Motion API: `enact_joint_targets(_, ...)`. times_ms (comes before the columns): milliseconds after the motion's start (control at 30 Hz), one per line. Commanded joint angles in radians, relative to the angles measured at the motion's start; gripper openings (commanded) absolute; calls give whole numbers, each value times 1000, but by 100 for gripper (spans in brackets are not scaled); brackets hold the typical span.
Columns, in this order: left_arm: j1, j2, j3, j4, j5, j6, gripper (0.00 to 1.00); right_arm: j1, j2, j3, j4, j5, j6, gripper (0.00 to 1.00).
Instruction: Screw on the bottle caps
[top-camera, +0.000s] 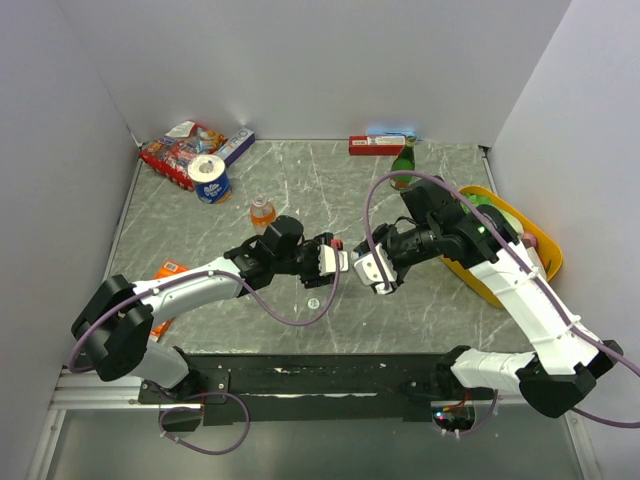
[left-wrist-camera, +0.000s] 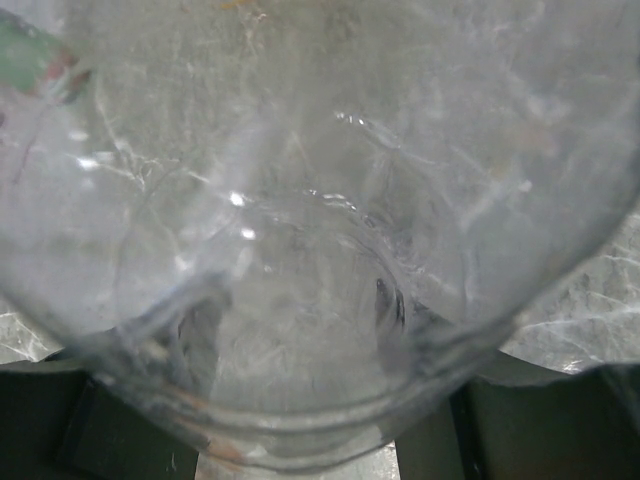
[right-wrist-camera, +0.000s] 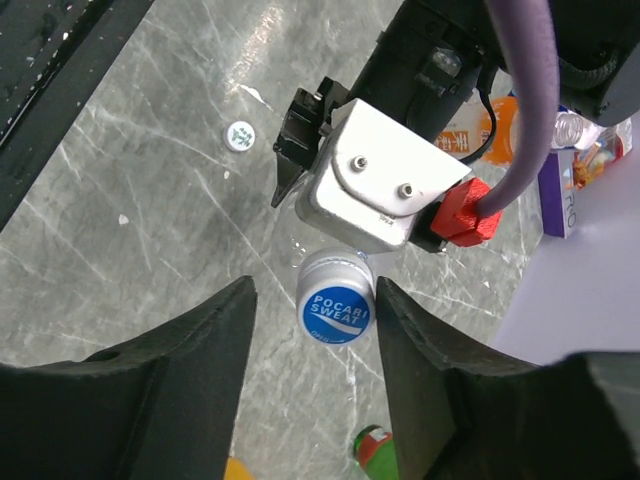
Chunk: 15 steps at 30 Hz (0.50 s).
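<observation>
Though view blurs, left fingers (left-wrist-camera: 545, 425) likely clamp bottle (left-wrist-camera: 300, 200) | right fingers (right-wrist-camera: 190, 370) apart, flanking cap (right-wrist-camera: 337, 310)

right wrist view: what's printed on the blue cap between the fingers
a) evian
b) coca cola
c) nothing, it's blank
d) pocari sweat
d: the blue cap on the clear bottle, sitting between the right fingers, reads pocari sweat in white letters

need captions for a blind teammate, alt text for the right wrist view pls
A blue Pocari Sweat cap sits on a clear bottle held by the left gripper, between the open fingers of the right gripper. A white cap lies on the marble table beyond.
</observation>
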<state>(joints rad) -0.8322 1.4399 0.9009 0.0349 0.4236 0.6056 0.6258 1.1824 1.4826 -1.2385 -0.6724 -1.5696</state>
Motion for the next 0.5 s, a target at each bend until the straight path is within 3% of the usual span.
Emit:
enact_joint_targets(0,-7,-13,38,20,14,37,1,12,13,24,-13,-3,-12,53)
enact_joint_targets(333,-10,-18,10,134,-37,17,1,12,40,-10,26,48,66,35)
enact_joint_targets(433,-31,-13,-20,290,-159,-56,1,14,85,17,103,97,237,20)
enact_joint_targets(467,-50,-3,-36,336,-207,-122,1,6,132,40,112,108,387,13)
